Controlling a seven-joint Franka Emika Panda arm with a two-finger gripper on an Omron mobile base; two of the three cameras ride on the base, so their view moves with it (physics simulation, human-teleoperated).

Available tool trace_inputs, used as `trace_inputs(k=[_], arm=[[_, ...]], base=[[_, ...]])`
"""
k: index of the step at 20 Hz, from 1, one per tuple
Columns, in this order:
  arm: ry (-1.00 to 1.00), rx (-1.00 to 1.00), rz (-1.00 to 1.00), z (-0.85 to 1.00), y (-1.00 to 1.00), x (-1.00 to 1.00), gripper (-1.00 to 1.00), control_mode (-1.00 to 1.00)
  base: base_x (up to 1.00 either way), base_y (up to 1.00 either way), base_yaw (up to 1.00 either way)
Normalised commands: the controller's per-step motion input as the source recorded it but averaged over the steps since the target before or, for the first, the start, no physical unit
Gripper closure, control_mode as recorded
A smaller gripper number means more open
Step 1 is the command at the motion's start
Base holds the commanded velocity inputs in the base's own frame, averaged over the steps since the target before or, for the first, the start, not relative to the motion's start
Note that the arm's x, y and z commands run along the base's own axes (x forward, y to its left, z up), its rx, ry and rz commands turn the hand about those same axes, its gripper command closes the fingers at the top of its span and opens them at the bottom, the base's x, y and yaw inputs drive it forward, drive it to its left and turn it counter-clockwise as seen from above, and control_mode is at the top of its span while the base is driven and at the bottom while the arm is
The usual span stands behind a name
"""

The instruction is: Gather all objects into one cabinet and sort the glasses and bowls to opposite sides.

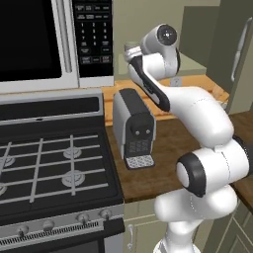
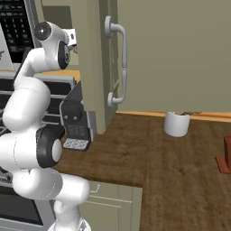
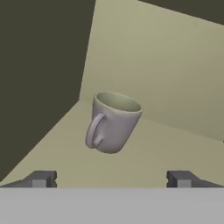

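The robot's fingers stand wide apart and empty, their two dark tips level with each other at the near edge of the hand view. Ahead of them, roughly centred between the tips and well clear of both, a grey mug with a side handle sits on the flat olive shelf floor of the wall cabinet. The mug appears tilted in this view, its mouth turned up and away from the fingers, its handle toward the left tip. Beyond the mug the cabinet's pale back wall rises, and a dark side wall closes the space off past the left tip.

From the left base view, the white arm reaches up and forward over a wooden tabletop, its wrist raised beside the microwave. A dark coffee machine stands on the tabletop under the arm, next to a gas stove.

From the right base view, the cabinet door with its white curved bar handle hangs above the tabletop, and a white utensil holder stands on the tabletop below it. A small reddish-brown object sits at the far right edge; what it is cannot be told.
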Motion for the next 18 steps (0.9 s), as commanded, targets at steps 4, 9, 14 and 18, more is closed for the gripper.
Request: trace_inputs(k=[4, 9, 14, 18], arm=[[0.0, 0.0, 0.13, 0.0, 0.0, 0.41, -1.0, -1.0], [0.0, 0.0, 0.1, 0.0, 0.0, 0.49, -1.0, -1.0], [0.02, 0.0, 0.02, 0.0, 0.0, 0.49, -1.0, -1.0], [0.03, 0.0, 0.0, -0.01, 0.0, 0.36, -1.0, -1.0]], base=[[0.0, 0.0, 0.0], [0.0, 0.0, 0.0], [0.0, 0.0, 0.0], [0.0, 0.0, 0.0]])
